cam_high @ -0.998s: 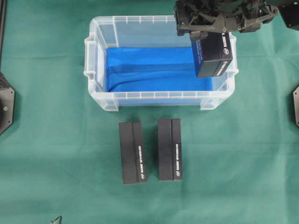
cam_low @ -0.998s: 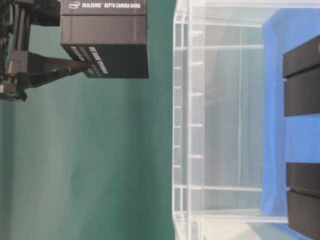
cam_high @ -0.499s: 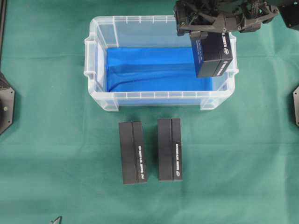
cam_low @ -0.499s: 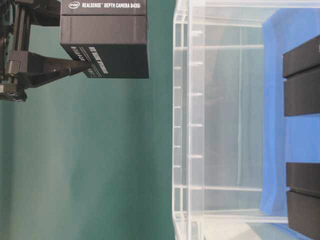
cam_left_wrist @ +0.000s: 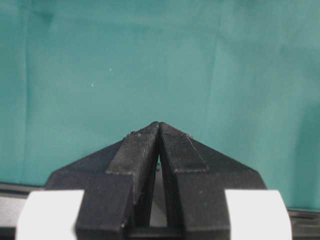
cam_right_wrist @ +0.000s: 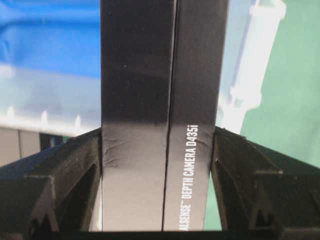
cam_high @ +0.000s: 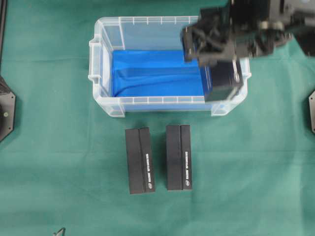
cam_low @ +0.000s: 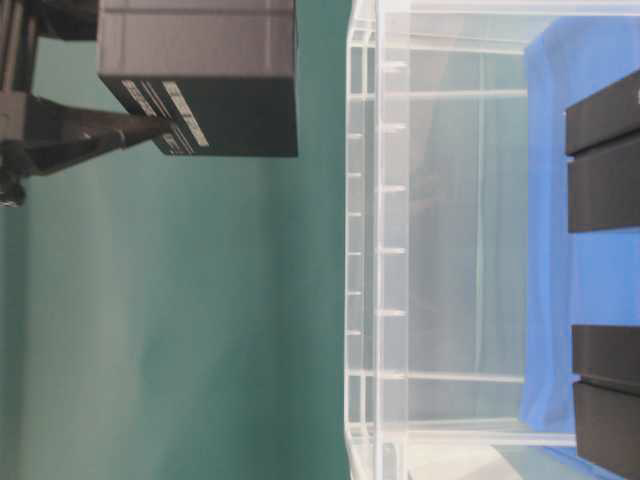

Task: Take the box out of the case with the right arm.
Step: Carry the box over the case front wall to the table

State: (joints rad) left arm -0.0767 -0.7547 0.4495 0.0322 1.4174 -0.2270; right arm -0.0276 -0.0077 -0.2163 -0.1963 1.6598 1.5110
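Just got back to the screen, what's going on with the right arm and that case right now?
The right gripper is shut on a black box and holds it in the air above the right end of the clear case. The table-level view shows the box clear of the rim. It has not been set down yet. Two more black boxes lie side by side on the green cloth in front of the case. The left gripper is shut, empty, over bare cloth.
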